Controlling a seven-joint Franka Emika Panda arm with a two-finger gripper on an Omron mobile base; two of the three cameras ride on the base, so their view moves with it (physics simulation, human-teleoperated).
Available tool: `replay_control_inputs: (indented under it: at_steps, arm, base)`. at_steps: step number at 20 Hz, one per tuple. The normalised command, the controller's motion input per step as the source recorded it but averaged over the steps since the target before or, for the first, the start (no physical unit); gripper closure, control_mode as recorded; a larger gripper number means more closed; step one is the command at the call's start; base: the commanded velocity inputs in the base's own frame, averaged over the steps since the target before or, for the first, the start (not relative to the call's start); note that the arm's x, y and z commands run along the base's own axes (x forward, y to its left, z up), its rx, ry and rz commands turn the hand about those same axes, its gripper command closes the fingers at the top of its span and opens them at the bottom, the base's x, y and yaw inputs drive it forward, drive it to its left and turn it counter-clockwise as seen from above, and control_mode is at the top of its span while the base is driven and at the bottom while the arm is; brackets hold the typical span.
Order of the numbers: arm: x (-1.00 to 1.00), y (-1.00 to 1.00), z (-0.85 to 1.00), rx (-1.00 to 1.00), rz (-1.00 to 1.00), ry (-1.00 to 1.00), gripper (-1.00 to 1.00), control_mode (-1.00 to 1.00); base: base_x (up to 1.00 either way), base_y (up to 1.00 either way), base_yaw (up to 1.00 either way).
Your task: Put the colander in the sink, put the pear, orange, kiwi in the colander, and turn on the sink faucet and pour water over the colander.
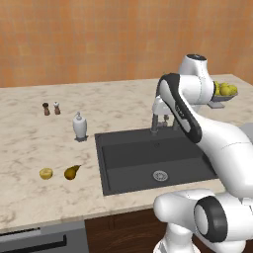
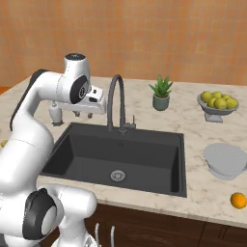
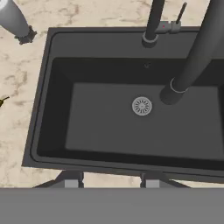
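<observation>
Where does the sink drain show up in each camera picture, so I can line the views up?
Left base view: the drain sits low and right of centre in the sink.
Right base view: drain below centre.
Hand view: drain just right of centre.
Shared landmark: the sink faucet behind the basin.

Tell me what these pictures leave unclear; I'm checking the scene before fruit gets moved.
- Colander: right base view, its right side cut by the frame edge.
- Pear: hand view, mostly off the left edge.
- Sink faucet: left base view, its spout hidden behind the arm.
- Claw: hand view, only the fingertips show above the grey band.
</observation>
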Motion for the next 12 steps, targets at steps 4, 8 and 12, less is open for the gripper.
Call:
replay_control_inputs:
  at_steps: [4, 8, 12]
  arm:
    - [-0.17, -0.2, 0.0, 0.0, -0.01, 0.0, -1.0, -1.0]
    - [-0.46, -0.57, -0.08, -0.01, -0.02, 0.0, -1.0, -1.0]
    - [-0.49, -0.99, -0.06, 0.0, 0.0, -0.02, -1.0, -1.0]
  base:
    - [0.0, 0.0, 0.0]
    - [0.0, 0.0, 0.0]
    - [0.0, 0.0, 0.0]
